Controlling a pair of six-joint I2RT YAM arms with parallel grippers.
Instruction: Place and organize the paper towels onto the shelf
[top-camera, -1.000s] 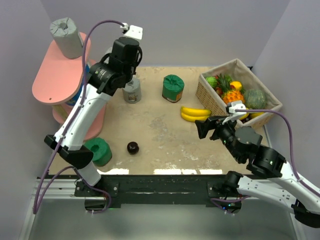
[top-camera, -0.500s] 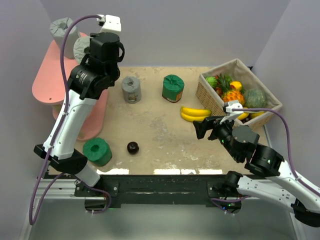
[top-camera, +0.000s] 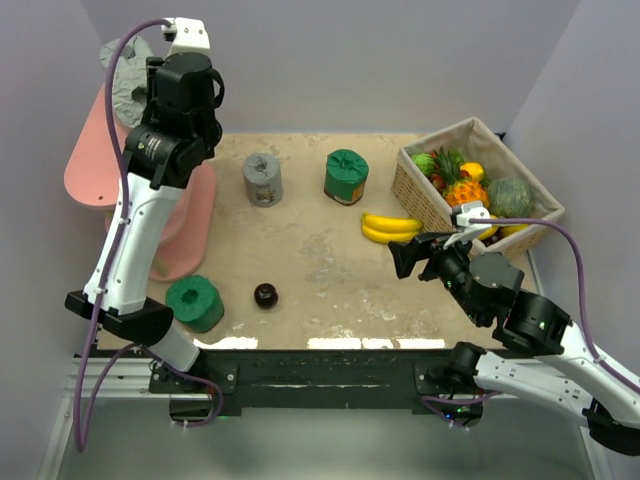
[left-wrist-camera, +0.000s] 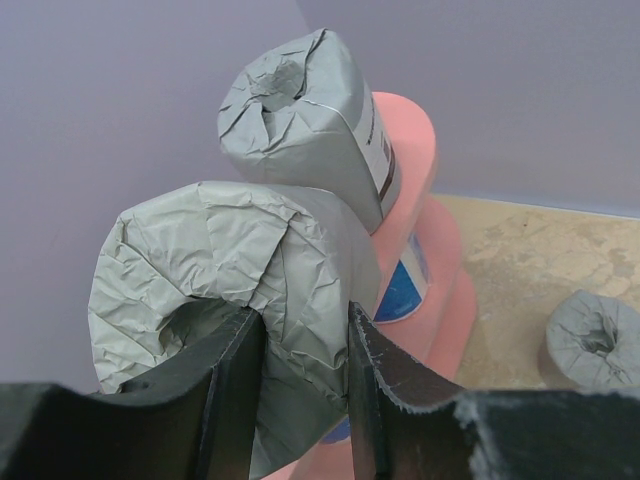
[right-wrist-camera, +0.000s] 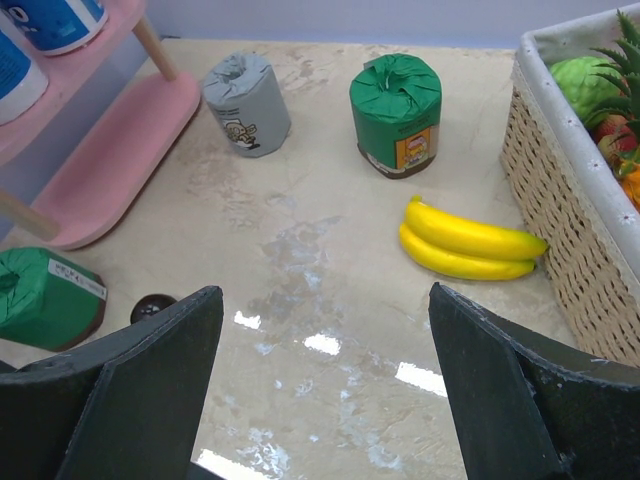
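My left gripper (left-wrist-camera: 305, 320) is shut on a grey paper towel roll (left-wrist-camera: 230, 260) and holds it above the top board of the pink shelf (left-wrist-camera: 410, 140). A second grey roll (left-wrist-camera: 310, 110) stands on that board just beyond it. In the top view my left gripper (top-camera: 148, 100) is over the shelf (top-camera: 85, 165), with the held roll (top-camera: 133, 95) partly hidden. White-and-blue rolls (right-wrist-camera: 55, 20) sit inside the shelf. On the table are a third grey roll (top-camera: 263, 178), an upright green roll (top-camera: 346, 176) and another upright green roll. My right gripper (top-camera: 405, 255) is open and empty.
A wicker basket (top-camera: 425, 195) of fruit stands at the right, with bananas (top-camera: 390, 228) lying beside it. A small dark ball (top-camera: 266, 294) sits near the front, right of the nearer green roll. Purple walls close in the table.
My left arm has swung left and up from the back left of the table to over the shelf's top board, carrying the grey roll. The right arm has barely moved.
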